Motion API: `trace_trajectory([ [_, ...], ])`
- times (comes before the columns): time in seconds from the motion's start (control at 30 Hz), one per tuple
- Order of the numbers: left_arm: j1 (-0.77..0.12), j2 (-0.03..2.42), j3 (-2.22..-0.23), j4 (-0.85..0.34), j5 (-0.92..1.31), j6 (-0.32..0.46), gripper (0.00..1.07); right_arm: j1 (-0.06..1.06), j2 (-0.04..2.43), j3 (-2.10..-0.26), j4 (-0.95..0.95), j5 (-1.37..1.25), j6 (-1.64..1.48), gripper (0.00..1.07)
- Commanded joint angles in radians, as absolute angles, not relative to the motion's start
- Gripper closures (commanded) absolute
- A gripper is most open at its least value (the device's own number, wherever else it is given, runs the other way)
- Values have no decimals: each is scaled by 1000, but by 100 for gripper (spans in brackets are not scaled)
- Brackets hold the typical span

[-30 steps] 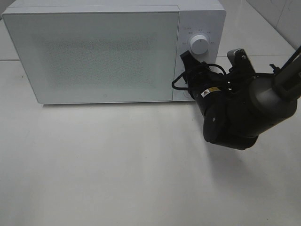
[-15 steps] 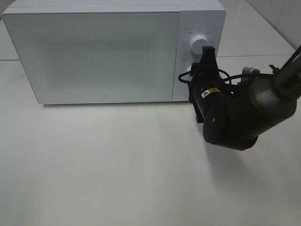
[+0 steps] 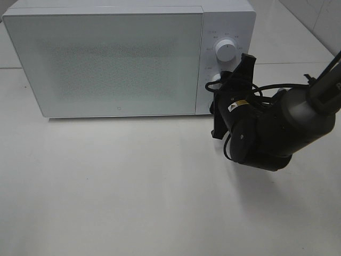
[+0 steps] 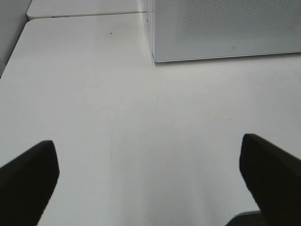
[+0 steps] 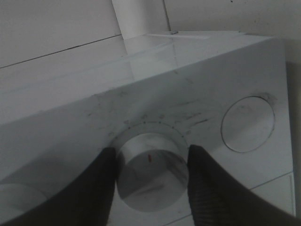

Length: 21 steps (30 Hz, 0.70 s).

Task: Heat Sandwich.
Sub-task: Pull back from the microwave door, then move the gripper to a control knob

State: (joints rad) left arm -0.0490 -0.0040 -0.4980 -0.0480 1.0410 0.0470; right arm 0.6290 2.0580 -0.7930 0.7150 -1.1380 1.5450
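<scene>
Now the white table (image 3: pixel 133 186) holds a white microwave (image 3: pixel 106 58) on its far side, door shut; the sandwich cannot be seen. The left gripper (image 4: pixel 146 146) is wide apart. The right gripper (image 5: pixel 150 157) squeezes a knob (image 5: pixel 151 175) and has twisted since a moment ago.

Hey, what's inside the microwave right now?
The microwave has its door shut, and the speckled panel shows nothing through it. Whatever is inside is hidden; no sandwich shows in any view.
</scene>
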Motion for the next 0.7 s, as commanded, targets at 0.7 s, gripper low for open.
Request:
trace_trajectory([
  [0.7,-46,-27,-495,-49,1038,38,5,635,2041,-808,652,-1203,1422,81],
])
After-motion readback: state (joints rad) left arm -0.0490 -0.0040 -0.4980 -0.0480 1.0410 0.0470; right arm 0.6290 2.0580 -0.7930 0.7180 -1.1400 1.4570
